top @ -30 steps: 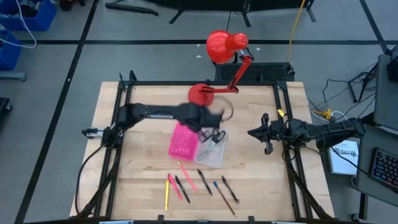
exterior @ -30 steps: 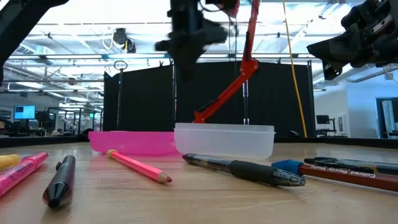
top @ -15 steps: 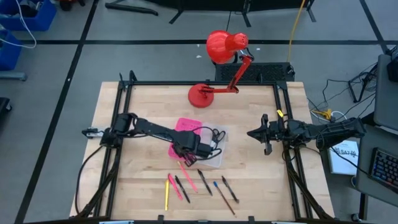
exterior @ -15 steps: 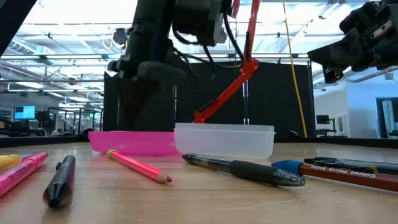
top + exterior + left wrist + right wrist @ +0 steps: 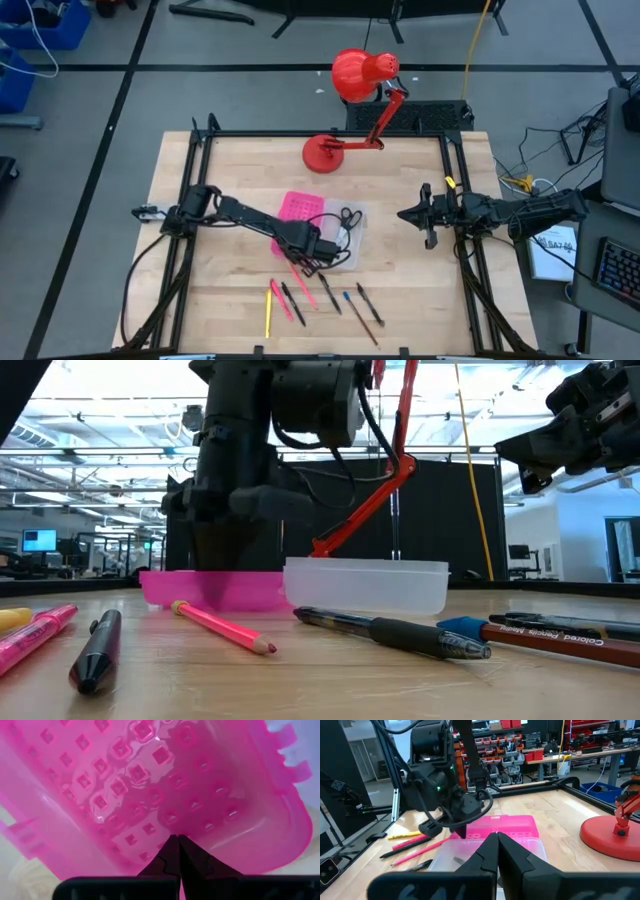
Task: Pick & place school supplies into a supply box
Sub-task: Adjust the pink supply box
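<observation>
Left gripper [image 5: 322,257]: fingers pressed together with nothing between them; has dropped within the last second from high over the far end of the supply box to low over its near end, at the hot-pink half [image 5: 296,214]; its own camera shows the closed tips [image 5: 176,851] just above the perforated pink floor.

Right gripper [image 5: 408,213]: closed and empty; arm parked at the right edge of the table [image 5: 420,300], well apart from the work.

Supply box: clear half [image 5: 350,243] and pink half side by side near the table's centre; in the low view the clear tray [image 5: 366,586] sits a touch further right than half a second ago, so the box has probably been nudged; contact itself cannot be confirmed.

Scissors [image 5: 346,217]: lying in the clear half toward its far end; already placed.

Pens and pencils [image 5: 320,298]: a loose row near the front edge of the table, outside the box; pink pencil [image 5: 222,627] nearest the pink half, black pen [image 5: 395,631] just before the clear tray; none gripped.

Red desk lamp [image 5: 352,98]: base at the far edge; not part of the job.

Meaning for the task: descent made with closed fingers over the box, not over a pencil; judged a push on the pink half to shift the box; most of the supplies remain to be moved.

Next move calls for: opening the fingers and shifting toward the front edge to reach the pink pencil.

Risk: pushing the light box too far.
</observation>
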{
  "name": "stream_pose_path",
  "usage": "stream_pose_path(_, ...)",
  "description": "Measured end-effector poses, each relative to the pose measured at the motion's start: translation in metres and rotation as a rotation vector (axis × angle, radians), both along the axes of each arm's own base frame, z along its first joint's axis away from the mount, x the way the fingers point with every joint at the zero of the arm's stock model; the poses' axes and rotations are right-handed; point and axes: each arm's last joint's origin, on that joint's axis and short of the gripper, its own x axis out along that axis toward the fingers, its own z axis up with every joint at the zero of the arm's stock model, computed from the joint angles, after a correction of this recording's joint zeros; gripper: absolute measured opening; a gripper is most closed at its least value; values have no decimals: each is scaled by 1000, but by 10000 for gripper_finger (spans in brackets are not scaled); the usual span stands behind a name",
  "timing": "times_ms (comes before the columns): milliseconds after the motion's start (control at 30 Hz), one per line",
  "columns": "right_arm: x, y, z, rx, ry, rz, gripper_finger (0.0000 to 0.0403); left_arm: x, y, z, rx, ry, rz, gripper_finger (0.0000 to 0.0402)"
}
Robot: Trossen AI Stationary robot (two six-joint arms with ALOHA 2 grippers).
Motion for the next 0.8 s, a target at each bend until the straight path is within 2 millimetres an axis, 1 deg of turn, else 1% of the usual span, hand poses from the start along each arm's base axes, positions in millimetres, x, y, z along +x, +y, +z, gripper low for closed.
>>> stream_pose_path(300,0,0,0,0,-1,0,0,7,-4,0,-17,-78,1,2)
stream_pose_path(467,0,0,0,0,-1,0,0,7,-2,3,49,-98,-9,2)
stream_pose_path(567,0,0,0,0,-1,0,0,6,0,16,122,-151,-17,2)
stream_pose_path(667,0,0,0,0,-1,0,0,2,3,39,173,-228,-14,6)
stream_pose_path(733,0,0,0,0,-1,0,0,3,1,52,175,-300,-42,4)
stream_pose_path(800,0,0,0,0,-1,0,0,7,-6,61,163,-391,-110,3)
